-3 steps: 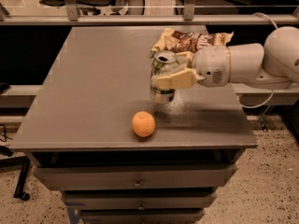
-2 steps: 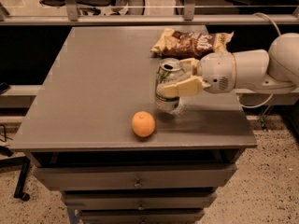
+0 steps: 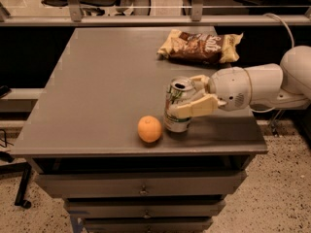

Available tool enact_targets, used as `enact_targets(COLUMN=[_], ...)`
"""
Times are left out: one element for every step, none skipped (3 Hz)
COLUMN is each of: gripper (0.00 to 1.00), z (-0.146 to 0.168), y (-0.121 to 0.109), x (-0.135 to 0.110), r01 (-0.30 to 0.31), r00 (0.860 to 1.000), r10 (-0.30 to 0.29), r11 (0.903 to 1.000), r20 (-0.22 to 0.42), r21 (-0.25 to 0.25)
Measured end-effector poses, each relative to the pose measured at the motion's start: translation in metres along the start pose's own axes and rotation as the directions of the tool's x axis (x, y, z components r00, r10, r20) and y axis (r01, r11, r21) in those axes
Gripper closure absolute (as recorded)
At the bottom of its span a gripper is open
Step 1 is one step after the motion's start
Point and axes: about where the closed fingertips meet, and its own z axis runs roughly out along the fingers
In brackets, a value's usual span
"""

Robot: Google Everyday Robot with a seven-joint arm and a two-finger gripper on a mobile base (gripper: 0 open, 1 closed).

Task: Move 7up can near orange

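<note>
The 7up can (image 3: pixel 176 119) stands upright on the grey table (image 3: pixel 97 91), close to the front edge. It is silver-white with green markings and an open top. The orange (image 3: pixel 149 128) sits just left of the can, a small gap apart. My gripper (image 3: pixel 187 97) reaches in from the right on a white arm (image 3: pixel 257 86). Its cream fingers (image 3: pixel 194 108) sit on either side of the can and are letting it go, with the can's base on the table.
A brown and yellow snack bag (image 3: pixel 201 46) lies at the back right of the table. The table's front edge runs just below the orange and can. Drawers (image 3: pixel 141 188) sit under the tabletop. A railing runs behind the table.
My gripper has carried the can forward, towards the orange. The can now stands right beside the orange. The orange has not moved.
</note>
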Motion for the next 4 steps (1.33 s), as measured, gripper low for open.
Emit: enact_targets(gripper=[0.59,0.36,0.13,0.0], z=[0.008,0.0088,0.0045,0.0015], y=[0.0092,0.0132,0.0151,0.0153], x=[0.009,0.0116,0.0098,0.0072], r01=[-0.007,0.012,0.043,0.068], r00=[1.0,1.0,0.999,0.998], r10=[0.007,-0.012,-0.044,-0.069], r11=[0.998,0.9952,0.9926,0.9901], r20=[0.006,0.002,-0.003,-0.006], r21=[-0.062,-0.098,-0.114,-0.123])
